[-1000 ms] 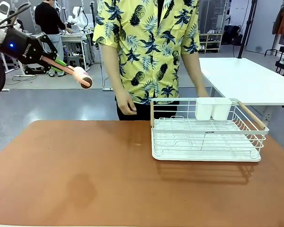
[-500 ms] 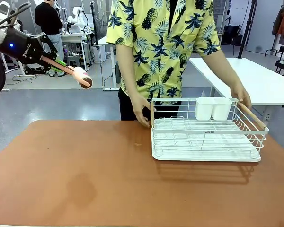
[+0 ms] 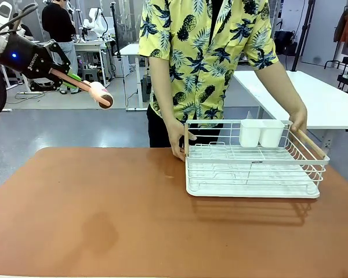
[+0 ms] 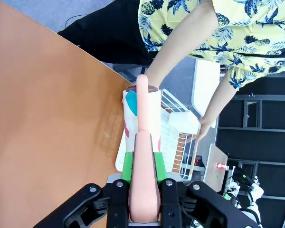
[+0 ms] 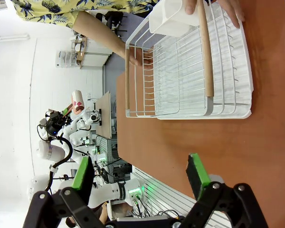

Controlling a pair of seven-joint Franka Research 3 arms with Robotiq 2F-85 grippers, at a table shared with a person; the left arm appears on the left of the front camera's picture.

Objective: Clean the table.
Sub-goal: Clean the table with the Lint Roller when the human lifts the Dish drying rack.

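The reddish-brown table (image 3: 104,214) carries a white wire dish rack (image 3: 252,174) at its right. A person across the table has one hand (image 3: 178,142) on the rack's left wooden handle and the other hand (image 3: 298,120) on the right one. High above the table's far left corner, my left gripper (image 3: 69,79) is shut on the pink handle of a lint roller (image 3: 100,93). From the left wrist, the roller (image 4: 143,123) points at the rack (image 4: 173,142) from between the green pads (image 4: 128,167). My right gripper (image 5: 138,173) stands open over bare table (image 5: 256,156), short of the rack (image 5: 180,71).
A white two-part cutlery cup (image 3: 261,133) hangs at the rack's far rim. A white-topped table (image 3: 313,98) stands behind on the right. Another person works at a bench far back on the left.
The person has stepped to the right, leaned in and taken hold of both rack handles. My left arm and the roller have not moved.
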